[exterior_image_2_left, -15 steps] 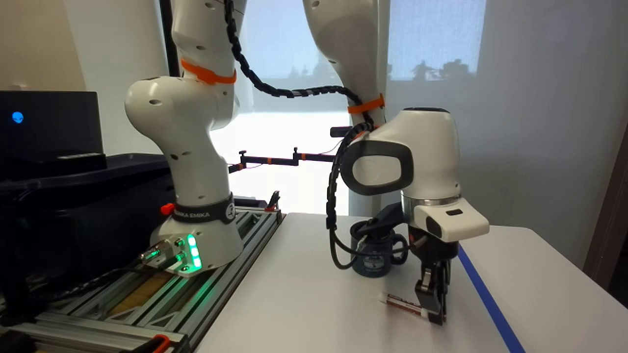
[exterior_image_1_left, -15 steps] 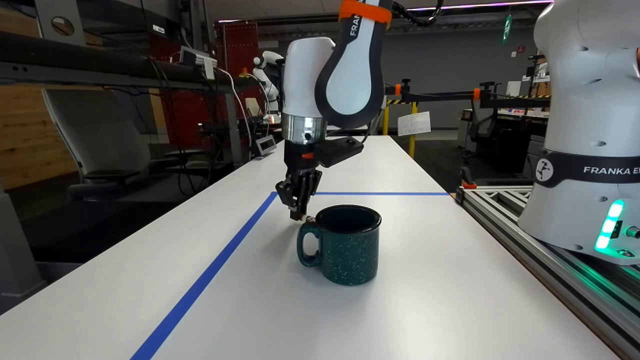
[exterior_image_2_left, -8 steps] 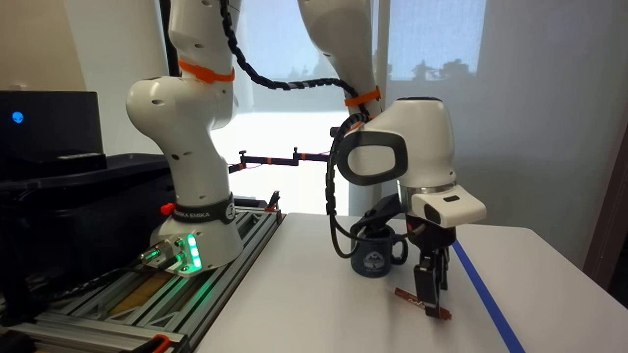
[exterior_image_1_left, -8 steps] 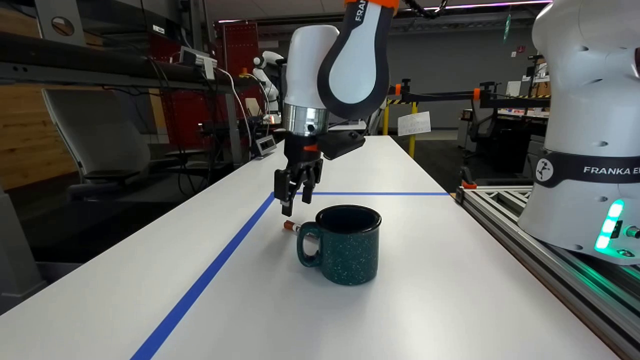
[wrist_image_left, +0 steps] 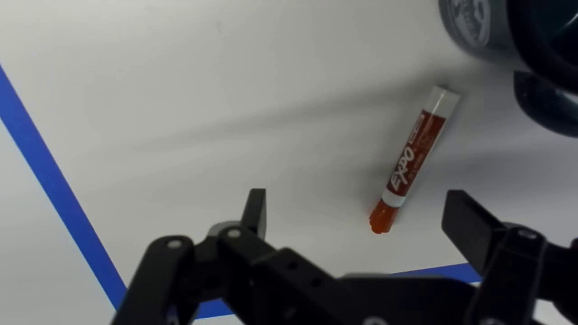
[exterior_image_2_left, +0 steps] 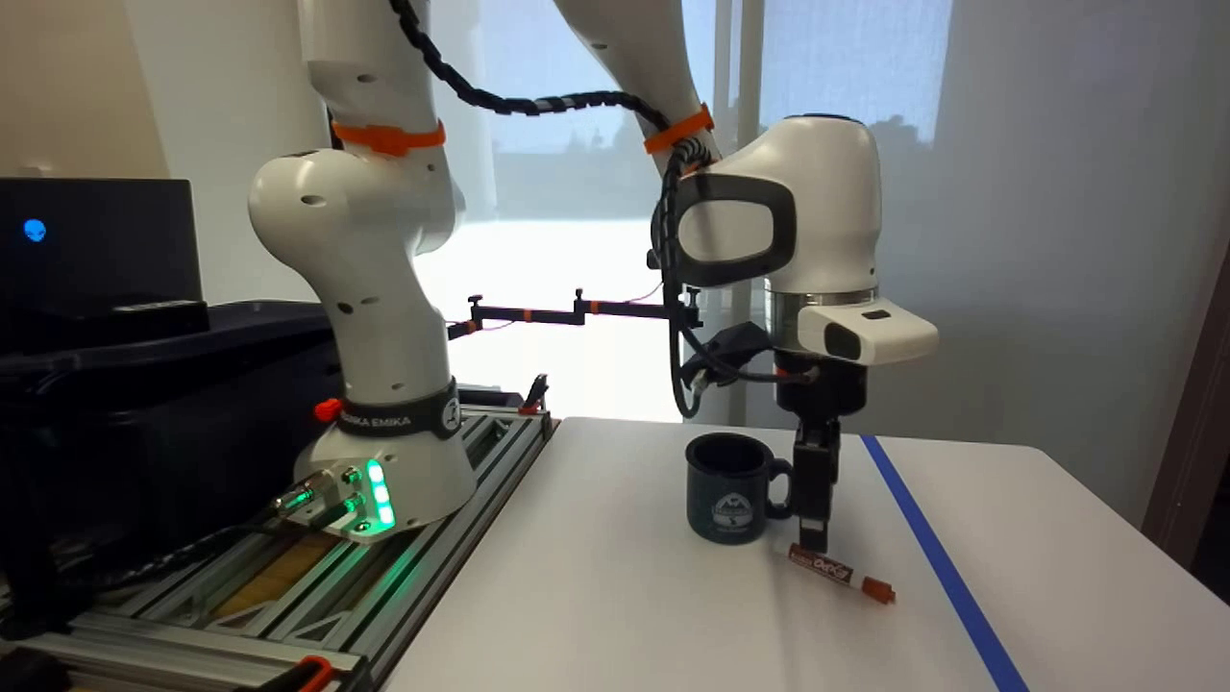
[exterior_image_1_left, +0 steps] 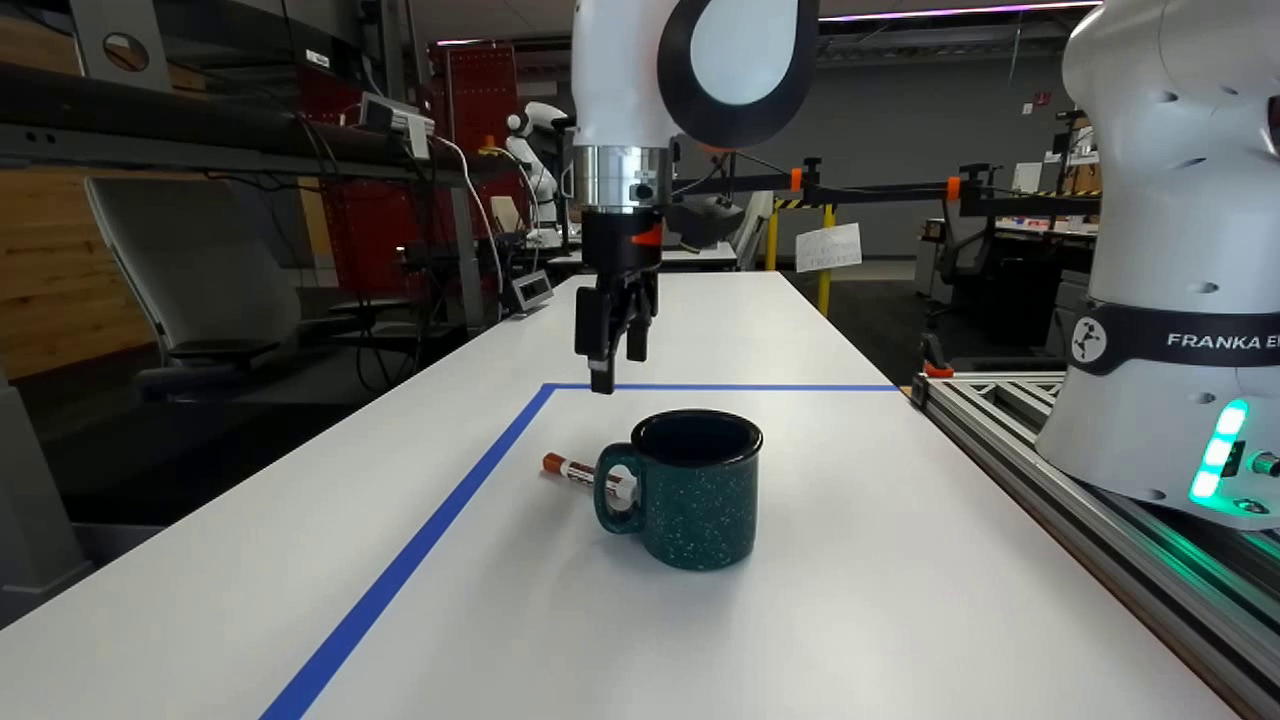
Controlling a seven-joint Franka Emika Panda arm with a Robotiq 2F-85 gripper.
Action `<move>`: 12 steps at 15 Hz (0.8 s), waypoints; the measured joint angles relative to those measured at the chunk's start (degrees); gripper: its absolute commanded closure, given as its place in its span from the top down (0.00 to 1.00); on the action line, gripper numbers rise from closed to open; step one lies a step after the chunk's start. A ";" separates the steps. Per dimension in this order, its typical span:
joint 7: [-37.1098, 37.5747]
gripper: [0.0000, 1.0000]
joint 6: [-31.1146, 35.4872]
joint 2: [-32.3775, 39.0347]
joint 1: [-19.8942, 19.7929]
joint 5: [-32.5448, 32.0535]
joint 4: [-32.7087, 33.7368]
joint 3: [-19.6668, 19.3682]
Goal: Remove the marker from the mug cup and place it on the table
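The marker, dark red with a white band and an orange-red cap, lies flat on the white table. It shows in both exterior views, partly behind the mug's handle in an exterior view. Upright beside it, a small gap apart, stands the dark teal mug cup. The cup's rim and handle come in at the upper right corner of the wrist view. My gripper hangs above the table with its fingers wide apart, nothing held between them. The marker's cap appears below, within the span of the jaws.
A blue tape line runs along the table, and a cross strip meets it at a corner. The robot's base stands on an aluminium frame along the table's edge.
The fingers have let go of the marker and spread apart, and the gripper has risen. Released, the marker has come down flat and shifted closer to the mug.
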 measured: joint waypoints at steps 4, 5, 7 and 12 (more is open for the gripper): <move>-3.74 1.00 -7.94 -5.98 -1.06 -0.91 -0.15 1.84; -5.23 1.00 -8.76 -7.27 -1.34 -0.34 -0.39 2.38; -8.94 1.00 -10.24 -9.52 -1.69 1.87 -1.11 3.14; -11.88 1.00 -12.61 -12.35 -2.48 2.63 -1.90 3.89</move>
